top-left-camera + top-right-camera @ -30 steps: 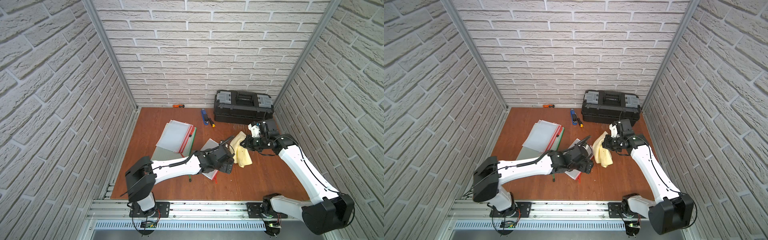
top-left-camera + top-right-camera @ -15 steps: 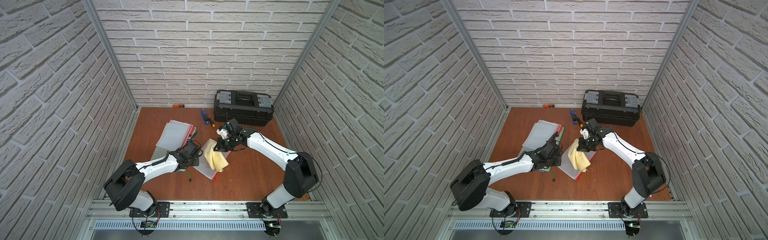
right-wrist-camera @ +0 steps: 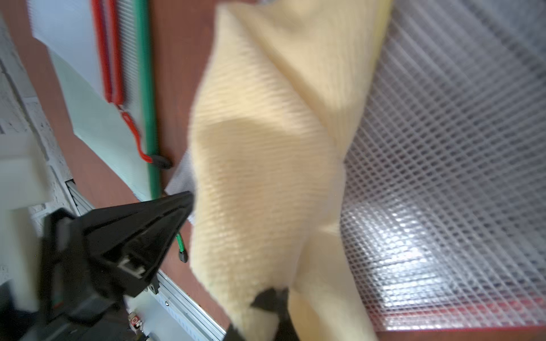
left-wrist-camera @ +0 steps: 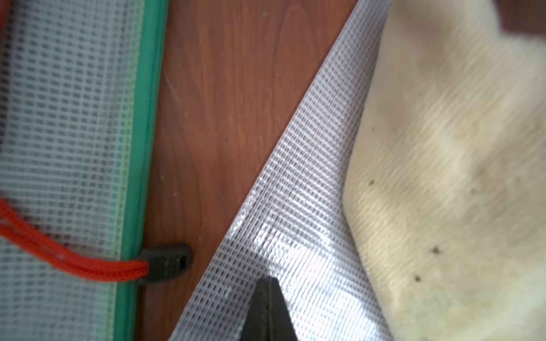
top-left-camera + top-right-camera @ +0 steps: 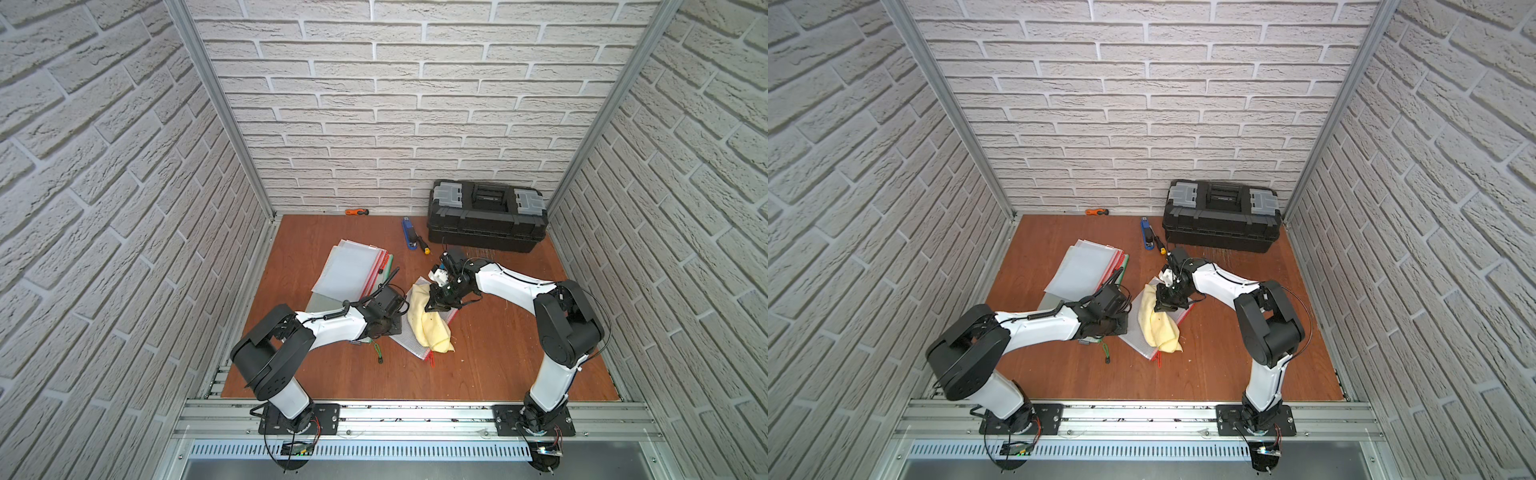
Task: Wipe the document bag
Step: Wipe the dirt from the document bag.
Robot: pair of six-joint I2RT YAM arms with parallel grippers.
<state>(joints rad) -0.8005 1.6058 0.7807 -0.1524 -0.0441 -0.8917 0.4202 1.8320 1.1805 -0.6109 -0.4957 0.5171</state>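
The document bag (image 5: 409, 348) (image 5: 1136, 340) is a clear mesh pouch with a red zip edge, lying flat mid-table. A yellow cloth (image 5: 428, 328) (image 5: 1158, 328) is draped across it. My right gripper (image 5: 434, 306) (image 5: 1163, 306) is shut on the cloth's upper end; in the right wrist view the cloth (image 3: 266, 147) hangs from the right gripper (image 3: 271, 295) over the bag's mesh (image 3: 443, 147). My left gripper (image 5: 395, 328) (image 5: 1121, 326) is shut, and in the left wrist view the left gripper (image 4: 267, 285) presses its closed tip on the bag (image 4: 295, 206) near its left edge, beside the cloth (image 4: 443, 177).
A stack of other mesh bags (image 5: 353, 270) with red and green edges lies left of the bag. A black toolbox (image 5: 486, 216) stands at the back right, with a blue tool (image 5: 409, 235) beside it and an orange screwdriver (image 5: 356, 212) by the back wall. A green zip cord (image 5: 377, 353) lies in front.
My right gripper has carried the yellow cloth leftward from beside the document bag onto it. My left gripper has gone from open to shut and now rests at the bag's left edge.
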